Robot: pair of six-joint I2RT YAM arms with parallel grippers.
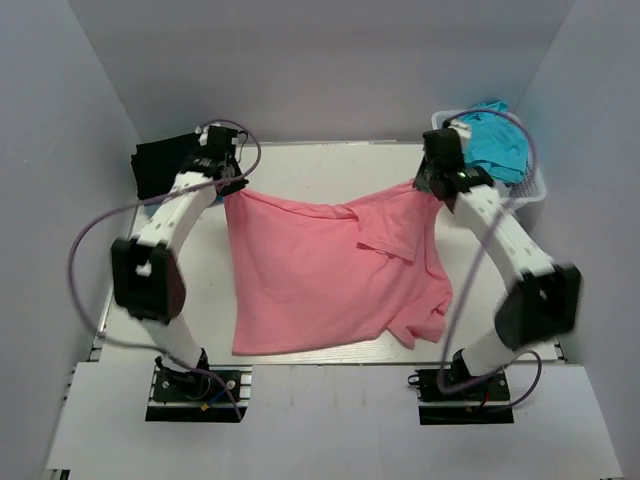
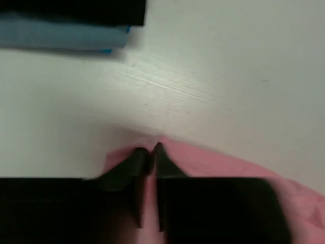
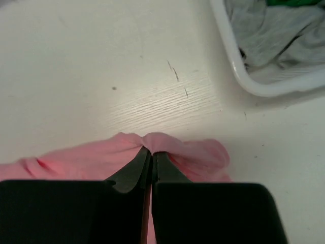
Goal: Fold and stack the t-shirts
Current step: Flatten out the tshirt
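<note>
The pink shirt (image 1: 330,270) is held up spread over the bench (image 1: 310,165), left of the basket (image 1: 530,192). The right pincer (image 3: 151,155), just beside the basket, is clamped tight on the shirt's bunched far corner. The left pincer (image 2: 151,151), well away from the basket, pinches the other far corner, its jaws a sliver apart. A teal shirt (image 1: 495,145) sits in the basket. A black shirt (image 1: 160,165) lies far left of it.

A pink shirt (image 1: 330,270) is held up spread over the table (image 1: 320,168) centre, its far corners pinched by the left gripper (image 1: 228,186) at 10 o'clock and the right gripper (image 1: 428,186) at 2 o'clock. A black shirt (image 1: 160,165) sits at 10 o'clock, past the left gripper; a basket (image 1: 538,192) with a teal shirt (image 1: 497,142) sits at 1 o'clock.
</note>
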